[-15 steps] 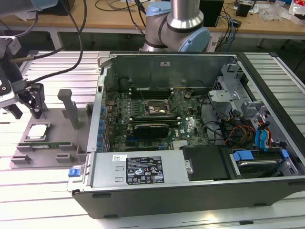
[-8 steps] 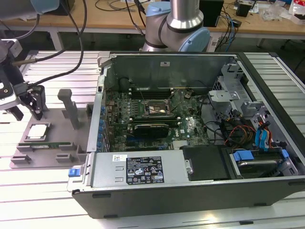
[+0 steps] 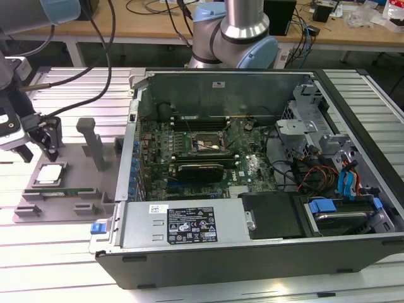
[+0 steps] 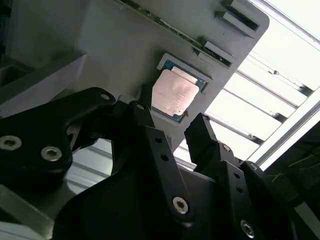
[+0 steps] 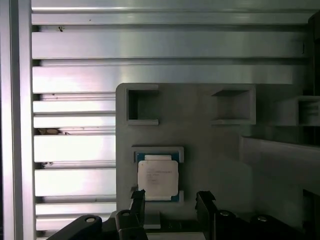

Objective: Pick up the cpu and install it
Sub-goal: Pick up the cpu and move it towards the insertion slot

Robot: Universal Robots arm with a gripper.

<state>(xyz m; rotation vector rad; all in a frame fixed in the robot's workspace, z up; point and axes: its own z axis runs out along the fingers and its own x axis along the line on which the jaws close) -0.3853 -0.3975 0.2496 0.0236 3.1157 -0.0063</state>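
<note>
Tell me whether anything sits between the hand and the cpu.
Nothing visible does. In the first wrist view the open hand hangs near the cpu, which lies uncovered in its pocket in the grey tray.

shiny metal cpu [image 5: 157,175], matt plastic tray [image 5: 210,150]

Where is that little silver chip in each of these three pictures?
Exterior view: the cpu sits at the exterior view's left.
First wrist view: cpu just ahead of the hand.
Second wrist view: cpu ahead of the hand.
Shared landmark: the grey tray under it.
</note>
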